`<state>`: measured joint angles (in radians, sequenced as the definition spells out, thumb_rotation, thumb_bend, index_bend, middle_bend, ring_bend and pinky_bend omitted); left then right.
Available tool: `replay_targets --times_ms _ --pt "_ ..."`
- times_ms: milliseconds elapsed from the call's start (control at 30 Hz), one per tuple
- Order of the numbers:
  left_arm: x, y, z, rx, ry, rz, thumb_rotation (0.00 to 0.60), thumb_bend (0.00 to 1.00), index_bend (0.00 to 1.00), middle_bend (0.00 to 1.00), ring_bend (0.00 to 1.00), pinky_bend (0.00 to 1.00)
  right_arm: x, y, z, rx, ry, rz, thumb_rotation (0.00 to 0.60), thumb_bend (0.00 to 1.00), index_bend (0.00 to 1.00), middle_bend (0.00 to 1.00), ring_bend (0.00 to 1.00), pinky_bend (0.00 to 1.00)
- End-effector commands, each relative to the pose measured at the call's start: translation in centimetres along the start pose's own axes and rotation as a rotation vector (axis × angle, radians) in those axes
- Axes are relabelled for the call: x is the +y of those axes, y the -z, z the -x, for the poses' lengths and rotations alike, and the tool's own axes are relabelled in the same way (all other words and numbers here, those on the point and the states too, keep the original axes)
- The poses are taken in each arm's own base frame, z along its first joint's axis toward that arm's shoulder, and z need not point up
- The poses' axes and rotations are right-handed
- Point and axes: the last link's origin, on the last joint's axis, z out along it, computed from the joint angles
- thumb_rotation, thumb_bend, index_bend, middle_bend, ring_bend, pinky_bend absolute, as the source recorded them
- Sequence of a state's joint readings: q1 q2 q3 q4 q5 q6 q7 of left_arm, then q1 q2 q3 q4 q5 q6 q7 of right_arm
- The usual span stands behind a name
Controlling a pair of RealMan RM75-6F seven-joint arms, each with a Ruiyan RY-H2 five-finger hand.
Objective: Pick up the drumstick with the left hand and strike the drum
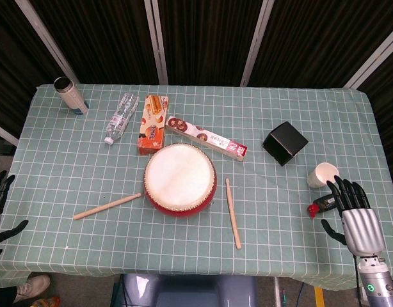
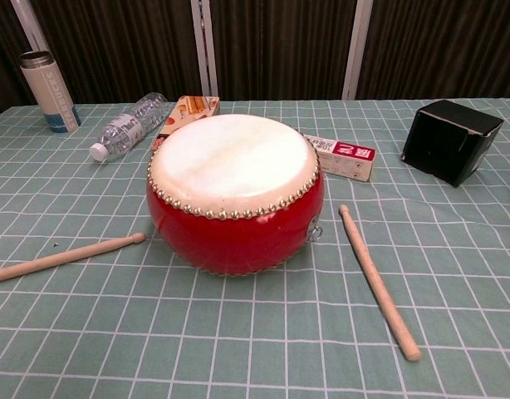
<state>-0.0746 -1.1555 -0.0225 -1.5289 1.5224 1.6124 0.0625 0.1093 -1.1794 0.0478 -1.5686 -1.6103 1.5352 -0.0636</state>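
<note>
A red drum (image 1: 180,179) sits mid-table on the green checked cloth (image 1: 299,115), a wooden drumstick on either side, as the robot prepares to pick one up. The left drumstick (image 1: 107,206) lies flat just beside the drum, its long axis running low-left to upper-right, its rounded tip almost at the drum's wall and its butt toward the robot's left hand (image 1: 0,198), which waits at the table's edge, fingers apart and empty. The right hand (image 1: 350,208) rests open near a white cup (image 1: 322,174). The other drumstick (image 1: 233,213) lies right of the drum, out of the left hand's easy reach. A clean pickup likely means closing on the butt end, fingers across the shaft.
</note>
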Motion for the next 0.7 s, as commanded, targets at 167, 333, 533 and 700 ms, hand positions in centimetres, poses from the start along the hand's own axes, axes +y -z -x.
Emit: replay_targets --times_ms 167,333,533,700 --pt "0.10 0.16 0.01 -0.002 -0.008 0.002 0.600 0.00 0.00 0.00 0.00 0.00 0.02 0.15 -0.09 0.001 -0.004 -0.001 0.600 0.30 0.00 0.00 0.00 0.07" --pt "0.01 0.22 -0.08 0.001 -0.005 -0.001 0.600 0.00 0.00 0.00 0.00 0.00 -0.17 0.10 0.02 -0.002 -0.001 -0.006 0.600 0.30 0.00 0.00 0.00 0.07" --pt "-0.01 0.34 0.05 -0.021 -0.003 -0.002 0.600 0.00 0.00 0.00 0.00 0.00 -0.22 0.00 0.04 -0.001 0.007 -0.012 0.600 0.30 0.00 0.00 0.00 0.07" --pt "0.29 0.52 0.11 -0.032 -0.002 -0.007 0.600 0.00 0.00 0.00 0.00 0.00 -0.15 0.01 0.05 -0.002 0.004 -0.015 0.600 0.30 0.00 0.00 0.00 0.07"
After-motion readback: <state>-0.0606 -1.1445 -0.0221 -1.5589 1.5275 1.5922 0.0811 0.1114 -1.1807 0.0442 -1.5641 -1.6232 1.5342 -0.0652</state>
